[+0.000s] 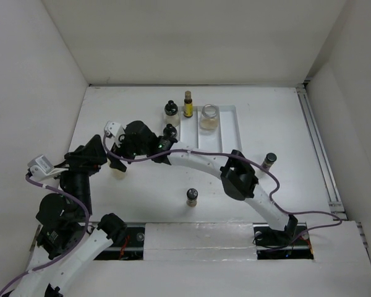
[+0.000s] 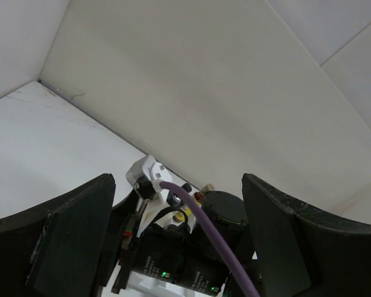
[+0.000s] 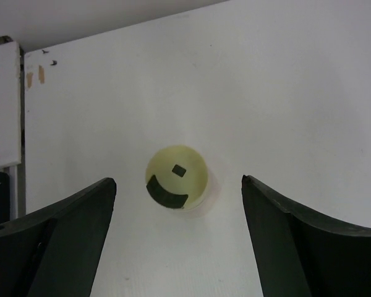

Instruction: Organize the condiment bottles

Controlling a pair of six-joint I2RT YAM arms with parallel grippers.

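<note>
top external: white tray (image 1: 232,124) sat at 12 o'clock on the table (image 1: 284,124). glass jar (image 1: 208,117) stood in it. amber bottle (image 1: 188,104) stood at its 11 o'clock corner. black-capped jar (image 1: 170,110) and black-capped bottle (image 1: 169,131) stood along its 9 o'clock edge; inside or just beside, could not tell. three stood well apart from the tray: small dark bottle (image 1: 192,197) at 6 o'clock, grey-capped bottle (image 1: 269,161) at 4 o'clock, pale-topped bottle (image 1: 119,171) at 8 o'clock beneath the arms. judged about half done, with those three left to bring in. every bottle stood upright, long axis vertical, cap up.

left wrist: left gripper (image 2: 178,182) was spread wide, grasping nothing, and faced the right arm's wrist (image 2: 173,260).

right wrist: right gripper (image 3: 178,185) was released, its fingers (image 3: 68,235) clear of the pale-topped bottle on both sides. the bottle's top faced the lens, long axis along the line of view.
</note>
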